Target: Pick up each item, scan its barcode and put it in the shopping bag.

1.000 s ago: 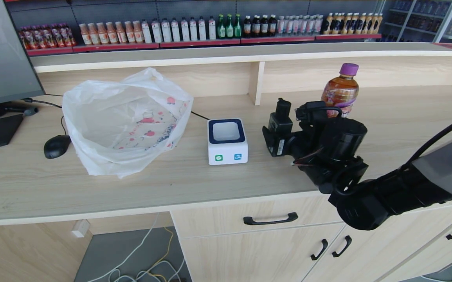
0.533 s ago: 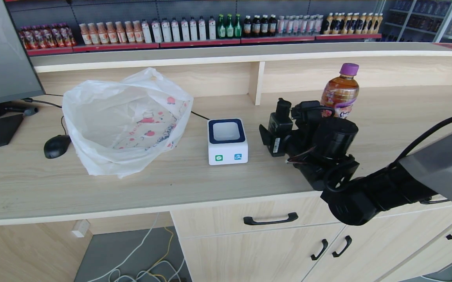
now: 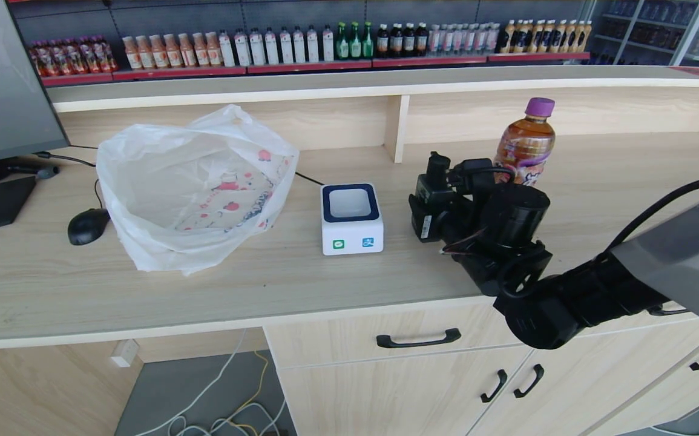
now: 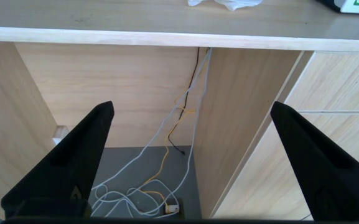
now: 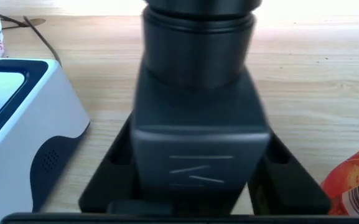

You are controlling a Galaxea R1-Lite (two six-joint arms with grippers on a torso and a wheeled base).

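My right gripper point(image 3: 429, 200) is closing on a dark square bottle with a round cap point(image 3: 434, 181), standing on the counter just right of the white scanner point(image 3: 351, 218). In the right wrist view the dark bottle point(image 5: 198, 124) stands between the fingers point(image 5: 104, 183), with the scanner point(image 5: 17, 124) close beside it. A brown tea bottle with a purple cap point(image 3: 526, 142) stands upright behind the right arm. The white shopping bag point(image 3: 192, 181) sits open left of the scanner. My left gripper point(image 4: 191, 155) hangs open below the counter edge, nothing between its fingers.
A black mouse point(image 3: 88, 225) and a monitor point(image 3: 4, 79) are at the counter's far left. A raised shelf with a wooden divider point(image 3: 396, 127) runs along the back. Drawers with black handles point(image 3: 418, 339) are below. Loose cables point(image 4: 160, 186) lie on the floor under the counter.
The right arm drifted slightly left toward the scanner, then its gripper began to close on the dark bottle. Bag, scanner and tea bottle stayed put.
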